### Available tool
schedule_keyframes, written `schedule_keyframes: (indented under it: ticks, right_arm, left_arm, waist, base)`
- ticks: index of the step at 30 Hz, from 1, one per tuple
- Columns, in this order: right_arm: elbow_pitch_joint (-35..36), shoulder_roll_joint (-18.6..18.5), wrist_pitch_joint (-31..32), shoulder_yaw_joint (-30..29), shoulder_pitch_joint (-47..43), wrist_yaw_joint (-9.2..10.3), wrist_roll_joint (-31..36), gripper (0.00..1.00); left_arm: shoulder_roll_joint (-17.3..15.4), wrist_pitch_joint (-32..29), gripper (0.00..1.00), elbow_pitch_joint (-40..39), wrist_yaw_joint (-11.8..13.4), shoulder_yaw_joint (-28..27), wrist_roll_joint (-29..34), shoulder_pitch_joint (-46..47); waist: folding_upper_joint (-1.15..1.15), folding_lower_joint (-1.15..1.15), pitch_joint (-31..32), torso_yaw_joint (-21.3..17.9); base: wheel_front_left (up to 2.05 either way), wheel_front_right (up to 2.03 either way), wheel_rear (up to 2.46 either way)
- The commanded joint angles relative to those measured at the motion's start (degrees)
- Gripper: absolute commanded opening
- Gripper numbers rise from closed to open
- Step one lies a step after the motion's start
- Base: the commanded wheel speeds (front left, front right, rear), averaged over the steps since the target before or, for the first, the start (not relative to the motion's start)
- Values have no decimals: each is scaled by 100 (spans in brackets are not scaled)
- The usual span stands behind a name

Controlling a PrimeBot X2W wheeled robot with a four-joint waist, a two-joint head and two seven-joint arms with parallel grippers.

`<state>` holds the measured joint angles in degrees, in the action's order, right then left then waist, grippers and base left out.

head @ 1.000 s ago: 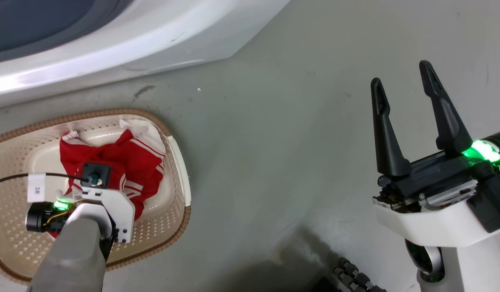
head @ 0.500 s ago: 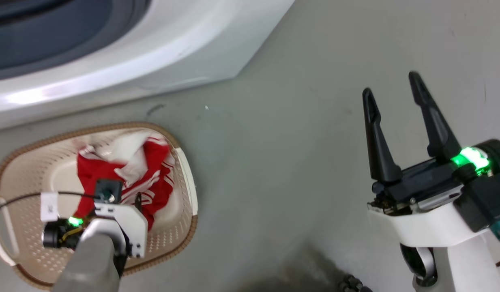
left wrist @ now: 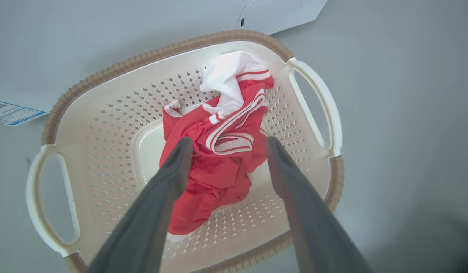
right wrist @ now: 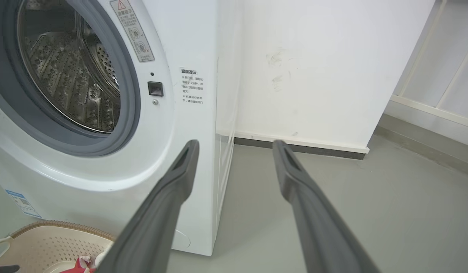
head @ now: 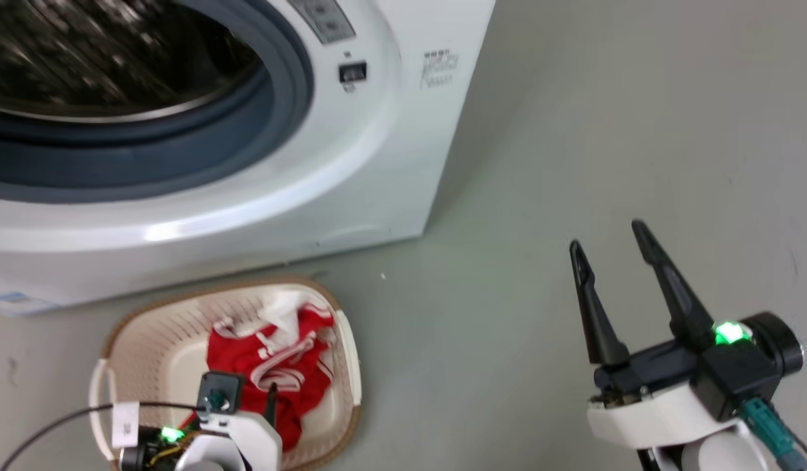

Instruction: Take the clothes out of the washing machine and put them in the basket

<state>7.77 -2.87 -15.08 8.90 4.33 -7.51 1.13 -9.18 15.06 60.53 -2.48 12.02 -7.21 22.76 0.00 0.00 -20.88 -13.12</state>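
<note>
Red clothes (left wrist: 218, 170) with white trim lie crumpled in the cream basket (left wrist: 161, 49) on the floor. My left gripper (left wrist: 228, 141) hangs open just above them, with nothing between its fingers. In the head view the basket (head: 148, 311) with the clothes (head: 266, 366) sits at the lower left, in front of the washing machine (head: 377, 163). My right gripper (head: 606, 235) is open and empty over the bare floor to the right. In the right wrist view the right gripper (right wrist: 234, 142) points at the washing machine (right wrist: 173, 151), whose visible drum (right wrist: 66, 76) shows bare steel.
Grey floor (head: 540, 131) stretches to the right of the machine. A white wall (right wrist: 302, 76) with a dark baseboard stands behind it. A blue-edged label (left wrist: 10, 113) is stuck low on the machine's front, near the basket.
The head camera has tilted up, bringing the machine's opening into view. The red garment has settled differently in the basket, white part now on top. My left gripper has opened; the right stays open.
</note>
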Motion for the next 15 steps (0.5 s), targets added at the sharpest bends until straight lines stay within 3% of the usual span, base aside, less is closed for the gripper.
schedule_keyframes:
  ticks: [1,15]
  right_arm:
    - [-13,-1,-13,-8,-112,4,32,100]
    - [-111,0,-12,-139,-889,4,138,100]
  left_arm:
    - [37,14,100,-146,30,-12,19,-149]
    - [183,15,100,-2640,495,-316,159,-1645]
  waist:
    - [0,0,492,200]
    - [0,0,1620,547]
  base:
    - [0,0,0]
    - [0,0,0]
